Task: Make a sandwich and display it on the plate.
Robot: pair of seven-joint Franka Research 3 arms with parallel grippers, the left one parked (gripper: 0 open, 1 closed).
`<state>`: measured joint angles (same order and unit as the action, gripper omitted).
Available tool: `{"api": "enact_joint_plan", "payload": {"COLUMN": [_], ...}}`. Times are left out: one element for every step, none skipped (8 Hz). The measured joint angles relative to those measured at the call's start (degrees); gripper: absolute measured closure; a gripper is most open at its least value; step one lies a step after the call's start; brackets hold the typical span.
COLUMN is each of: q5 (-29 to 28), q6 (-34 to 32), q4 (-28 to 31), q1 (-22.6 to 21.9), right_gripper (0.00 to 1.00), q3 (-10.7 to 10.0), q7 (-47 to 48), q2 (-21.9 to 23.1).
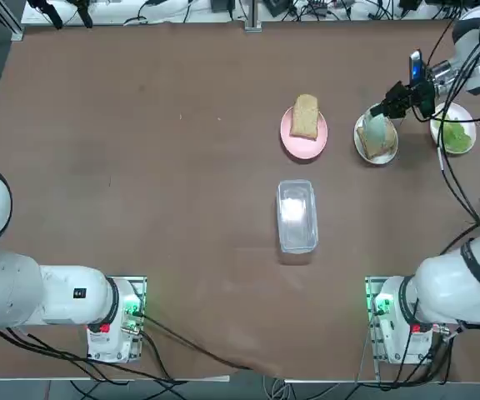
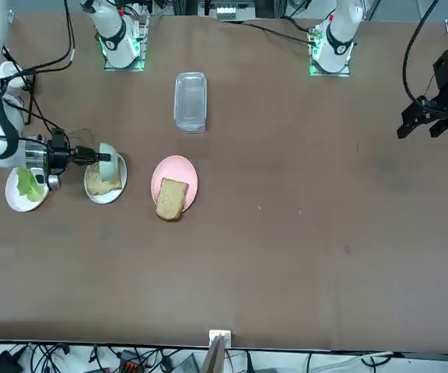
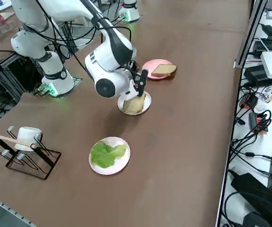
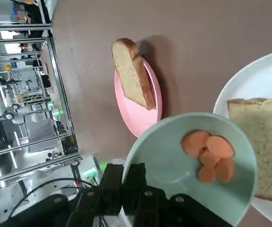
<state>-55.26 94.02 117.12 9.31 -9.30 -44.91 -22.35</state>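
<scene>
I've got the right hand (image 4: 140,189) pinching the pale-green bowl (image 4: 192,165) rim, tipped over the toast (image 4: 263,142) on the white plate (image 4: 249,80) near the counter's right far edge. Next: tilt further so the carrot slices (image 4: 209,156) slide onto the toast.

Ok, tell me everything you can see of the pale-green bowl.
The bowl is small, round, pale green and smooth, plastic by the look. The right end effector is shut on its rim and holds it tilted over the white plate, above the toast slice lying there. Several orange carrot rounds sit clustered inside, toward the lower side of the tilt, none yet out. From the top view it hangs over the plate, between the pink plate and the lettuce plate.
</scene>
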Motion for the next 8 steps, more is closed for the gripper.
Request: {"api": "enact_joint_plan", "payload": {"q5": [-1.47, -3.26, -4.26, -4.68, -5.30, -6.19, -6.83, -6.98], "q6": [-1.23, -3.41, -5.22, -6.60, -7.91, -9.17, -10.12, -10.50], "q4": [-0.07, -0.37, -1.26, -2.53, -3.38, -3.83, -4.20, -4.53], "q1": [0.92, 2.02, 3.14, 4.20, 5.12, 5.83, 6.33, 6.71], "right_gripper": [0.97, 0.97, 0.97, 0.97, 0.97, 0.97, 0.97, 0.97], "q3": [-0.01, -0.02, -0.03, -0.04, -0.05, -0.05, -0.05, -0.05], "q7": [-2.38, -4.89, -6.52, -7.20, -7.76, -8.94, -10.03, -10.74], "q2": [-1.10, -2.67, -4.31, -5.69, -6.60, -7.40, -8.20, -8.92]}}
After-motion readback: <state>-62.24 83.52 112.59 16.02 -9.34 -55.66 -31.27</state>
